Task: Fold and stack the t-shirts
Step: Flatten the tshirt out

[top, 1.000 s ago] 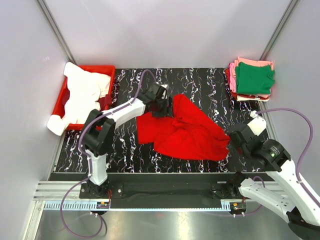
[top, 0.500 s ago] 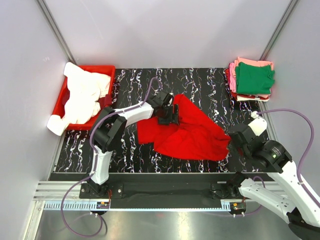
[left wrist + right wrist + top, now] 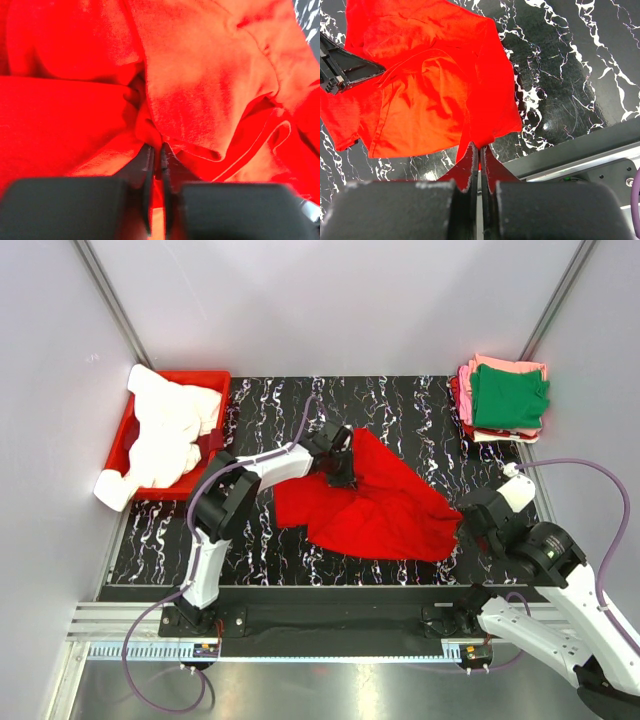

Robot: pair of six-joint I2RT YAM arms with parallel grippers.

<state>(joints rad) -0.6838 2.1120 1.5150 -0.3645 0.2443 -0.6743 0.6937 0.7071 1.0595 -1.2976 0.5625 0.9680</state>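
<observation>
A bright red t-shirt (image 3: 375,502) lies crumpled on the black marbled mat (image 3: 260,410), filling the left wrist view (image 3: 200,75) and spread in the right wrist view (image 3: 430,85). My left gripper (image 3: 343,466) sits at the shirt's back left edge, shut on a pinched fold of red cloth (image 3: 156,147). My right gripper (image 3: 466,531) is shut on the shirt's right corner (image 3: 481,146), near the mat's front edge. Folded t-shirts, green on top of pink and cream, form a stack (image 3: 505,398) at the back right. White t-shirts (image 3: 165,430) are heaped over the red bin (image 3: 212,380).
The red plastic bin stands at the back left beside the mat. Grey walls close in on both sides and behind. A metal rail (image 3: 300,595) runs along the front, with both arm bases bolted there. The left arm's black fingers (image 3: 345,67) show in the right wrist view.
My left gripper slid right onto the shirt's back left edge and shut on a fold of it. The right gripper stayed put, holding its corner.
</observation>
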